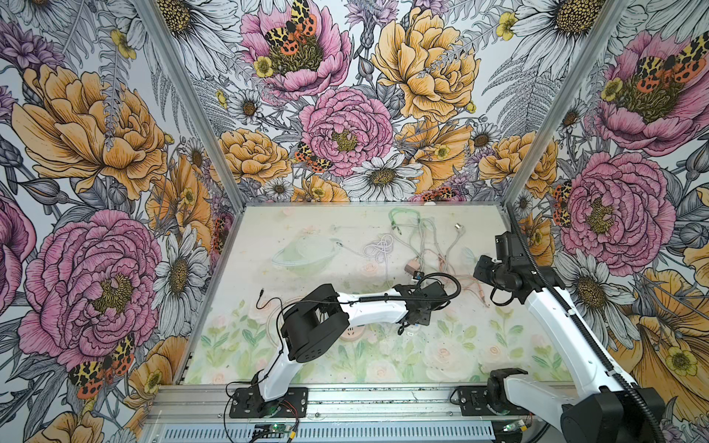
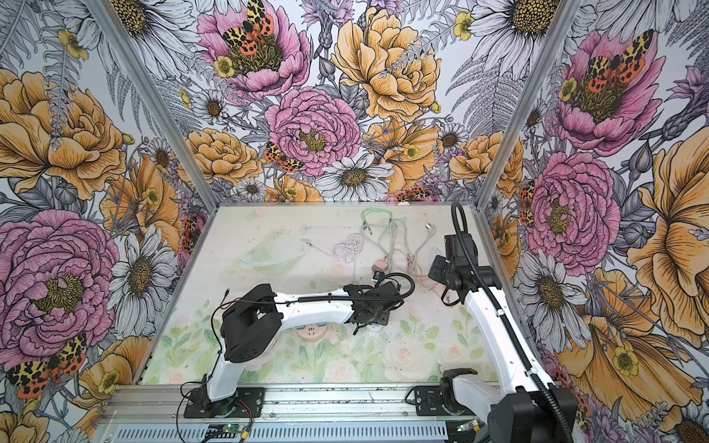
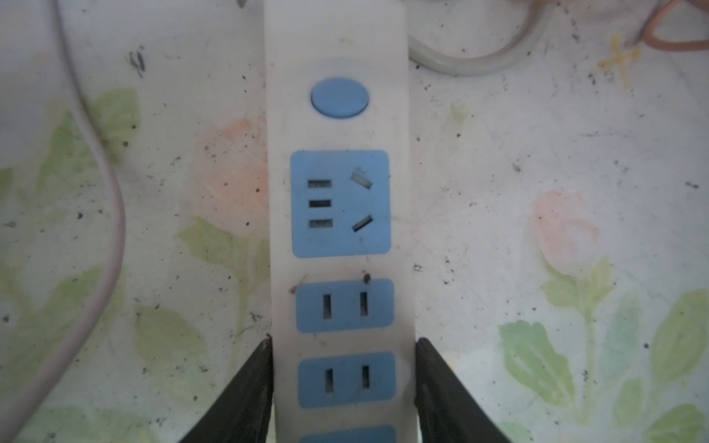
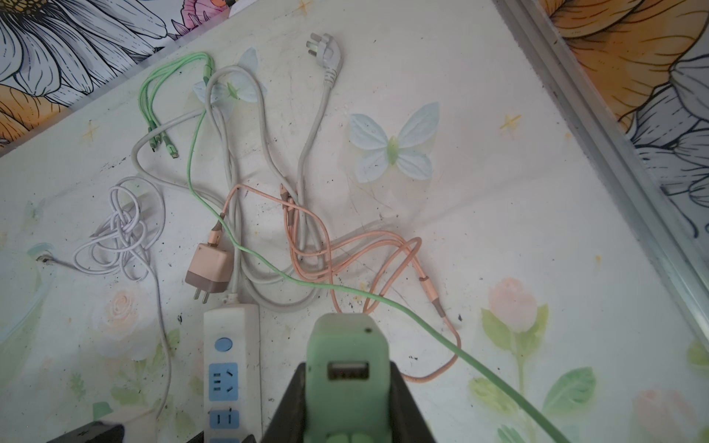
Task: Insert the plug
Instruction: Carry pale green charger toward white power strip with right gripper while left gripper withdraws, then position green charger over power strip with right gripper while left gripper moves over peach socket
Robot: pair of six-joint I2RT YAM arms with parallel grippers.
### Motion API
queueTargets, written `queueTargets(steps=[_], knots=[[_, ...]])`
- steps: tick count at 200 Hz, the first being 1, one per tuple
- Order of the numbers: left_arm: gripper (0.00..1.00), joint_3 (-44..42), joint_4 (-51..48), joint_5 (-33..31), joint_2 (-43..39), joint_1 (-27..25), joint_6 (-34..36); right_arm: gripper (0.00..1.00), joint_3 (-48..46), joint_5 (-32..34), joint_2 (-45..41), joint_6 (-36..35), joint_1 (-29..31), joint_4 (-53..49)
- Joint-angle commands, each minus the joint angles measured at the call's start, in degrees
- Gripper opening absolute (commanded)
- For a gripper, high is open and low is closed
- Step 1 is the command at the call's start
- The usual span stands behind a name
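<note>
A white power strip (image 3: pixel 337 46) with blue sockets lies flat on the table. My left gripper (image 3: pixel 343 341) is shut on it, one black finger pressed against each long side. In both top views the left gripper (image 1: pixel 416 320) points down at mid-table and covers most of the strip. My right gripper (image 4: pixel 348 364) is shut on a green charger plug (image 4: pixel 347 337) whose USB port faces the camera. It hangs above the table, right of the power strip (image 4: pixel 232 326). In a top view the right gripper (image 2: pixel 437 268) sits raised at the right. The plug's prongs are hidden.
Cables lie tangled behind the strip: a pink charger (image 4: pixel 210 266) with two prongs, pink cable loops (image 4: pixel 368 245), a white three-pin plug (image 4: pixel 326 48), a coiled white cable (image 4: pixel 122 234) and a green cable (image 4: pixel 422 318). A metal frame rail (image 4: pixel 614 134) bounds the table.
</note>
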Motion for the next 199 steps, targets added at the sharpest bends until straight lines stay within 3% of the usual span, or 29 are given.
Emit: queueTargets(steps=[1, 56, 115, 199], knots=[[0.58, 1.0, -5.5, 0.4, 2.4, -0.9, 1.7, 0.00, -0.8, -1.5, 0.2, 1.9, 2.0, 2.3], [0.65, -1.5, -5.7, -3.1, -9.4, 0.0, 4.5, 0.00, -2.0, -1.2, -1.1, 4.0, 4.6, 2.3], [0.66, -9.8, -5.7, -5.9, -27.1, 2.9, 7.2, 0.00, -2.9, 2.0, -0.8, 11.3, 15.2, 2.4], [0.65, -21.2, -5.6, -6.4, -41.2, 18.4, 8.5, 0.00, -4.9, 18.7, 0.4, 33.0, 40.6, 2.3]])
